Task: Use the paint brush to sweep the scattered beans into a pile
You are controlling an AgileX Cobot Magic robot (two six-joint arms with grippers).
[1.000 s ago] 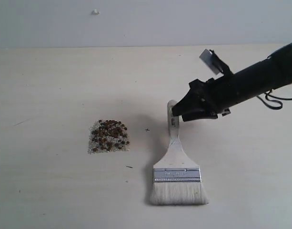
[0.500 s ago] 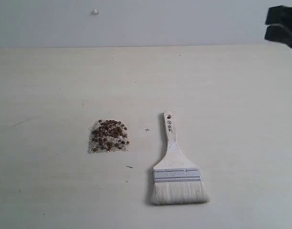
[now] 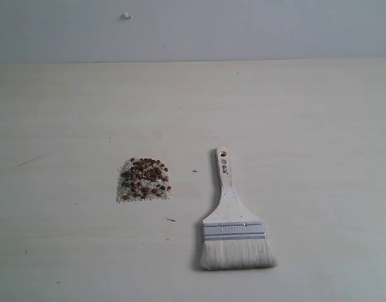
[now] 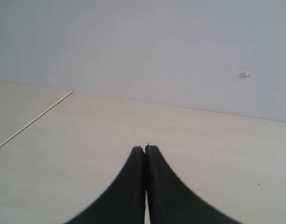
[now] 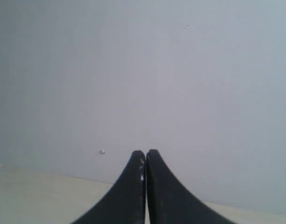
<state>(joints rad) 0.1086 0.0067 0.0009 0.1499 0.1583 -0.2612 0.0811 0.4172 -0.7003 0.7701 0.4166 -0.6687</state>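
The beans [image 3: 146, 175] lie gathered in one small compact pile [image 3: 133, 190], brown pellets over whitish grit, left of the table's middle in the exterior view. The paint brush [image 3: 232, 217] lies flat to the pile's right, handle hole toward the wall, cream bristles toward the front edge. No arm shows in the exterior view. My left gripper [image 4: 145, 148] is shut with nothing between its jaws, well above bare table. My right gripper [image 5: 145, 152] is also shut and empty, pointing at the wall.
A pale wooden table [image 3: 306, 113] meets a grey wall [image 3: 243, 31] at the back. A small white knob [image 3: 126, 16] sticks out of the wall; it shows too in the left wrist view [image 4: 246, 74].
The right arm has let go of the brush handle and drawn back up and to the right, out of the exterior view. The brush and the pile have stayed where they were.
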